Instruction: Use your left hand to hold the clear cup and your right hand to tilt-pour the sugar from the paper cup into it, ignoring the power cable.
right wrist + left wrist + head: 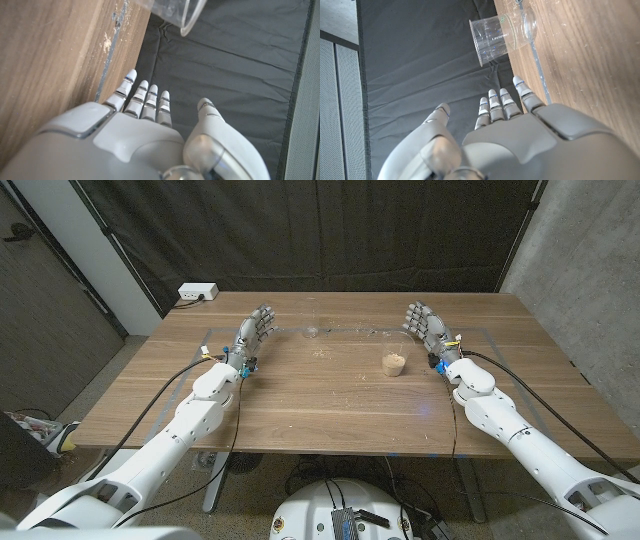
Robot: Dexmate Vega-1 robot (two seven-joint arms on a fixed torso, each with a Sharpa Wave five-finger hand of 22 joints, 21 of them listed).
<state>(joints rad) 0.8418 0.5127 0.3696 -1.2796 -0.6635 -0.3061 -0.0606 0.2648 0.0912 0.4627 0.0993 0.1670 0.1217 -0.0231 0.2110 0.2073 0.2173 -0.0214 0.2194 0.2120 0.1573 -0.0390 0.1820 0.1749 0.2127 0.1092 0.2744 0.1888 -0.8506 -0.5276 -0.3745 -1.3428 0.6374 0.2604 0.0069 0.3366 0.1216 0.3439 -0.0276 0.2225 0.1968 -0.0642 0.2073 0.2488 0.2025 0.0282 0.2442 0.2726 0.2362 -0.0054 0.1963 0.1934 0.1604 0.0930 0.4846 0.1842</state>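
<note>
Both hands wait open and hold nothing: the left hand [254,332] should first close round the empty clear plastic cup [313,320] just off its inner side, gripping low so the rim stays free. The right hand [424,326] has the sugar-filled clear cup [394,359] beside and slightly nearer the robot. Two cups counted; no paper cup visible.

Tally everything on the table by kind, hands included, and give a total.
Clear cups: 2, one empty, one holding sugar
Robot hands: 2, left hand, right hand
White power box: 1
Total: 5
</note>
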